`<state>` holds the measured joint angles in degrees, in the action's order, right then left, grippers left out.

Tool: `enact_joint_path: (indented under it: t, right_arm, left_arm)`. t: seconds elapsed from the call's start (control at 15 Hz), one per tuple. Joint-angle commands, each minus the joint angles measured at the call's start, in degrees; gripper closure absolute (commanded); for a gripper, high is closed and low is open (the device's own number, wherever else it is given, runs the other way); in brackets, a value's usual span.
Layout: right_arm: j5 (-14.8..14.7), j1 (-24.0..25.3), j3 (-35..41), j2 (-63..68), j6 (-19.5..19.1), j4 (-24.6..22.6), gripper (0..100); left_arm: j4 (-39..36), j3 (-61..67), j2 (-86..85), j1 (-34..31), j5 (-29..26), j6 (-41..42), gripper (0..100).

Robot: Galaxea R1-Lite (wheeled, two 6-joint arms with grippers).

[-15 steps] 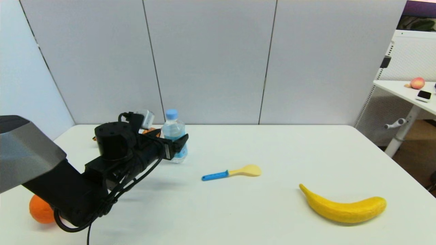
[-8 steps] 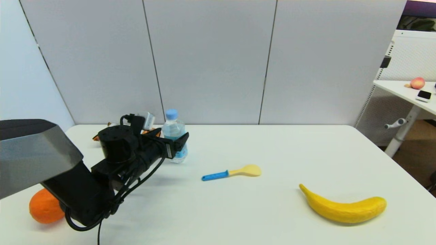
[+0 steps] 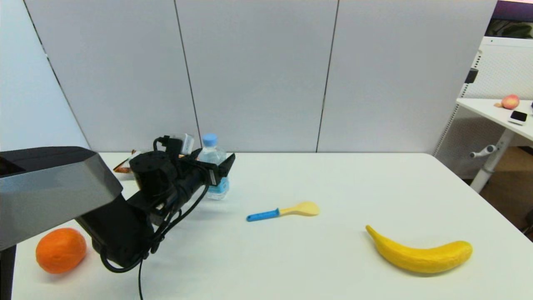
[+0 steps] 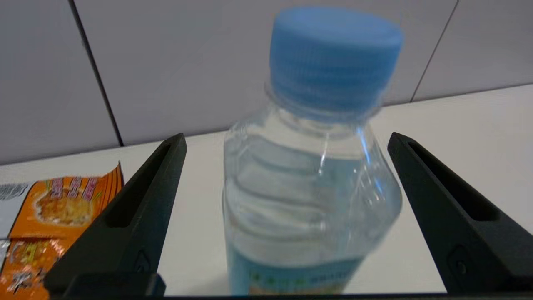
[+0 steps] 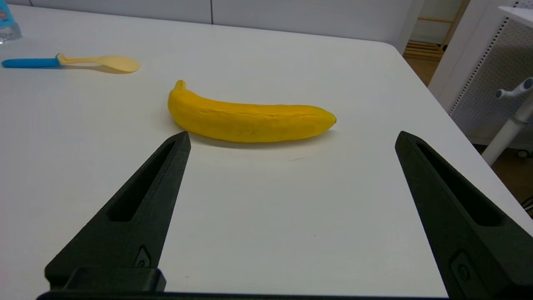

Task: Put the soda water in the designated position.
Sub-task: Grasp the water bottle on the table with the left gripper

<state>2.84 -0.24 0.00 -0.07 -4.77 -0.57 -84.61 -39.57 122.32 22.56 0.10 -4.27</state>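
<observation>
Left gripper (image 3: 216, 168) has advanced since the earlier frame, its jaws now flanking the bottle (image 3: 213, 171).
Jaws wide, not touching; bottle upright on the counter (image 3: 333, 258), left of the spoon (image 3: 283, 211). Grasp, transfer remain. Right gripper (image 5: 287, 166): idle, agape.

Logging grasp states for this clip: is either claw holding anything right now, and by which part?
Nothing is held. The left claw is open around the soda water, fingers clear of its shoulder. The right claw is open, over bare table.
</observation>
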Motion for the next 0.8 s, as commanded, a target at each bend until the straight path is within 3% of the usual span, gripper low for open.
enact_joint_path:
  t: [0.07, 0.8]
  right_arm:
    - [0.06, -0.02, 0.00, 0.07, -0.07, -0.04, 0]
    - [0.06, -0.02, 0.00, 0.07, -0.07, -0.04, 0]
  left_arm:
    - [-0.73, -1.30, 1.96, 0.02, 0.08, -0.04, 0]
    - [-0.81, -2.00, 2.66, -0.15, 0.08, 0.05, 0]
